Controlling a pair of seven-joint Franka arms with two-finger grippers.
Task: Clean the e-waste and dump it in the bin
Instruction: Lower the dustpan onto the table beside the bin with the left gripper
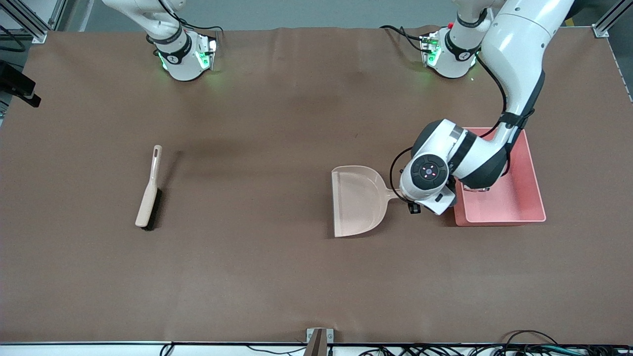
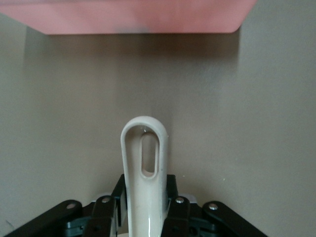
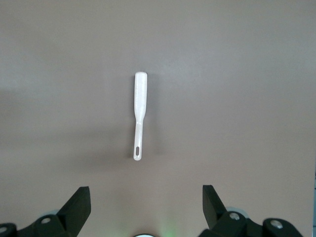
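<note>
My left gripper (image 1: 414, 200) is shut on the handle (image 2: 145, 163) of the beige dustpan (image 1: 356, 200). The pan sits low over the table beside the pink bin (image 1: 536, 183), on the side toward the right arm's end. I cannot tell whether the pan touches the table. The bin's wall also shows in the left wrist view (image 2: 138, 17), past the handle's looped tip. A small part shows in the bin, beside the left arm; the left arm covers part of the bin's inside. My right gripper (image 3: 145, 197) is open and empty, high over the brush (image 3: 139, 113), and only partly in the front view.
The beige hand brush (image 1: 148, 193) with dark bristles lies flat on the brown table toward the right arm's end. The two arm bases (image 1: 183, 54) stand along the table's edge farthest from the front camera.
</note>
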